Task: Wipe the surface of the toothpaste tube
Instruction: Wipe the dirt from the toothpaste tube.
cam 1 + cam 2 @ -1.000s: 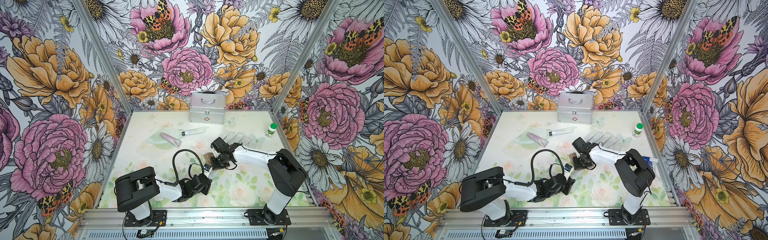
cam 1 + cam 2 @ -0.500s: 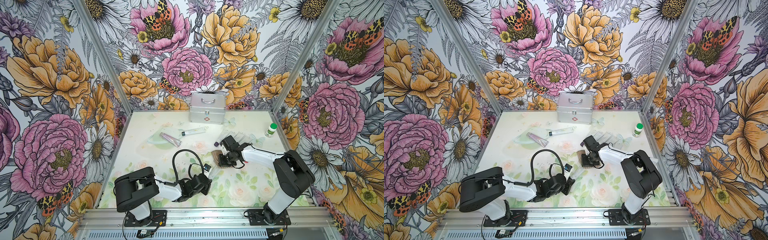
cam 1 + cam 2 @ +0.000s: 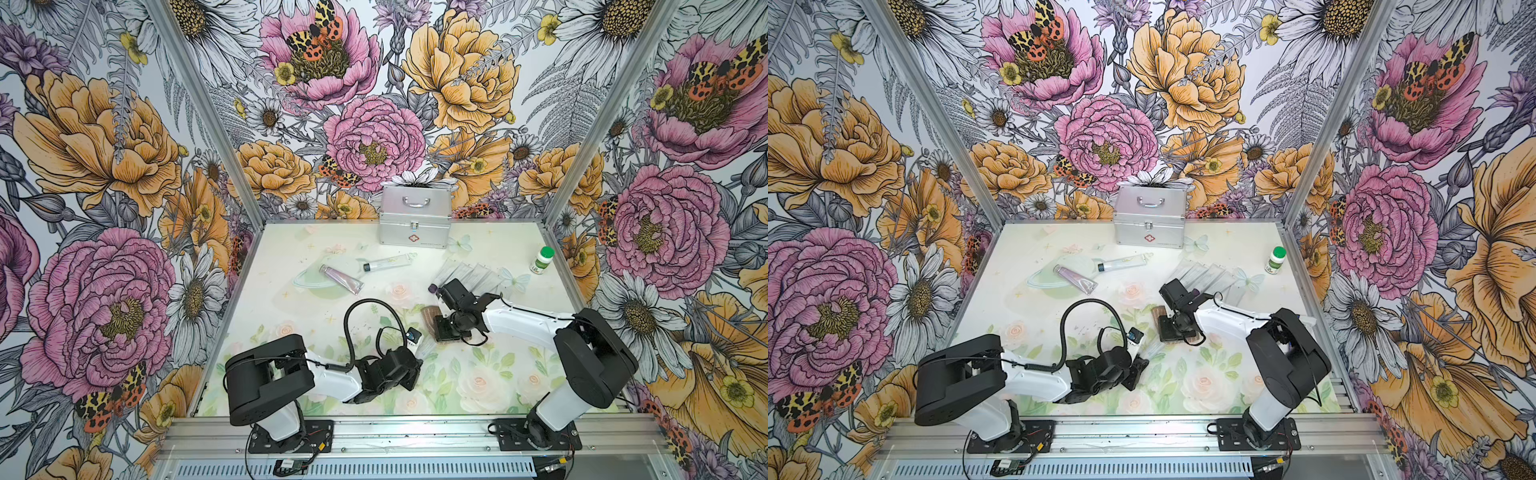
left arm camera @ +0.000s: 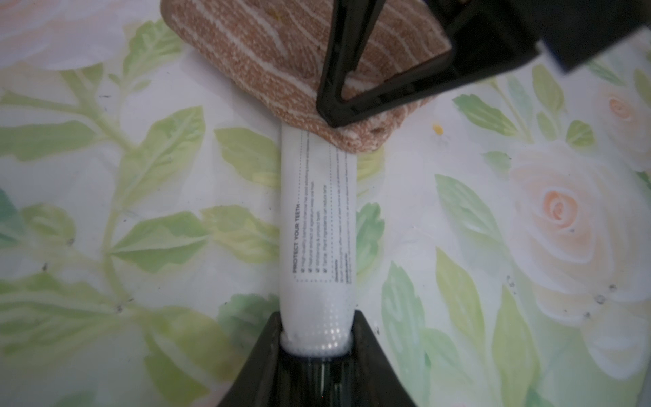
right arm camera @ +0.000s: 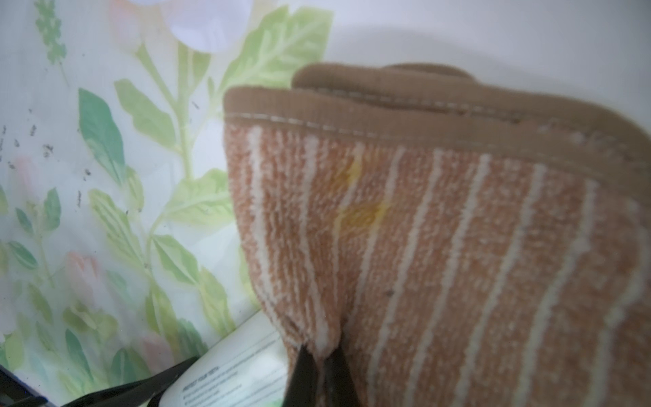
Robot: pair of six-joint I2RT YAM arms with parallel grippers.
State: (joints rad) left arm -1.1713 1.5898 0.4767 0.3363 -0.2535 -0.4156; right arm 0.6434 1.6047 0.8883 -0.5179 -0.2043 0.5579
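Left wrist view shows the left gripper [image 4: 317, 338] clamped on one end of the white toothpaste tube [image 4: 318, 218], which stretches over the flowered table [image 4: 458, 246], its far end covered by the striped towel [image 4: 267, 56]. Right wrist view has the right gripper [image 5: 317, 356] pinched tight on a fold of that towel.
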